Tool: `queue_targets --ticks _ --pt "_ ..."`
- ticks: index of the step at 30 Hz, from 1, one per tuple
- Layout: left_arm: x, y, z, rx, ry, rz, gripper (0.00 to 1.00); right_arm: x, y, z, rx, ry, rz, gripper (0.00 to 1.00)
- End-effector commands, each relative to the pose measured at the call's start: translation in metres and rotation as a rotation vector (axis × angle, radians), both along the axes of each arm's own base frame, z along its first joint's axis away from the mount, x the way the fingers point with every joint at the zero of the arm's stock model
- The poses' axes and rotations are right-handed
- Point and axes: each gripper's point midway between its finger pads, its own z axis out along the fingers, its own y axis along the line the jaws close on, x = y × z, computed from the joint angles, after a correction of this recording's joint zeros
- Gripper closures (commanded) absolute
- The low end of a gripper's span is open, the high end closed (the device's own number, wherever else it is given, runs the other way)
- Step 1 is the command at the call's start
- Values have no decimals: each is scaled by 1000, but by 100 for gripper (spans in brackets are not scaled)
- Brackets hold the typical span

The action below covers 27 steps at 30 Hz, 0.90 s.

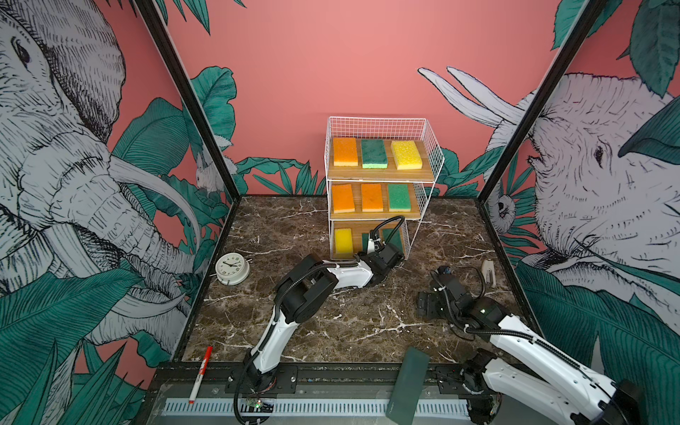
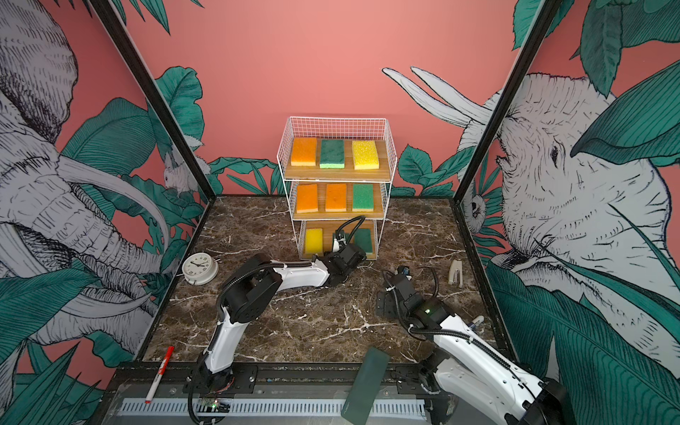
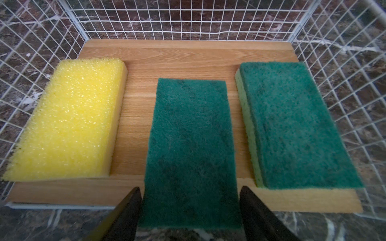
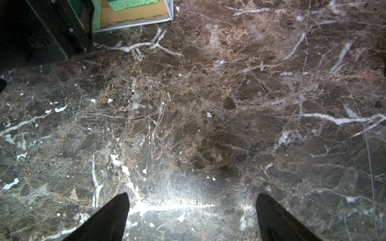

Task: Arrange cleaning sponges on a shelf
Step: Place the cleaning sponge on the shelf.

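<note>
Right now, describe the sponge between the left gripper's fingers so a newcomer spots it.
White wire shelf at the back of the table, lowest board. It's the middle sponge of three, dark green; unlike the yellow sponge and the green sponge flanking it, it overhangs the board's front edge.

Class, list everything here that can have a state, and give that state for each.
left pincer, closed on the near end of the middle green sponge
right pincer, open, empty
middle green sponge, flat on the bottom board, overhanging its front edge
shelf, upright, three sponges on each tier
</note>
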Motion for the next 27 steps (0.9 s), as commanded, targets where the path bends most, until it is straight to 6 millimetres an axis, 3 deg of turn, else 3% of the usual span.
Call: queue_targets --ticks 1,9,13,19,27 --pt "-2 6 28 -55 -23 23 24 -2 -5 3 3 -4 -27 3" --pt "-31 4 54 -102 -31 -39 24 -7 -11 5 20 -14 -49 3" --pt "-47 13 65 -135 -21 -56 24 -9 -11 7 31 -16 -57 4" --pt "-68 28 51 -175 42 -69 38 -8 -11 10 41 -24 -60 5" --pt "-75 0 27 -292 131 -174 54 -6 -10 9 33 -24 -59 5"
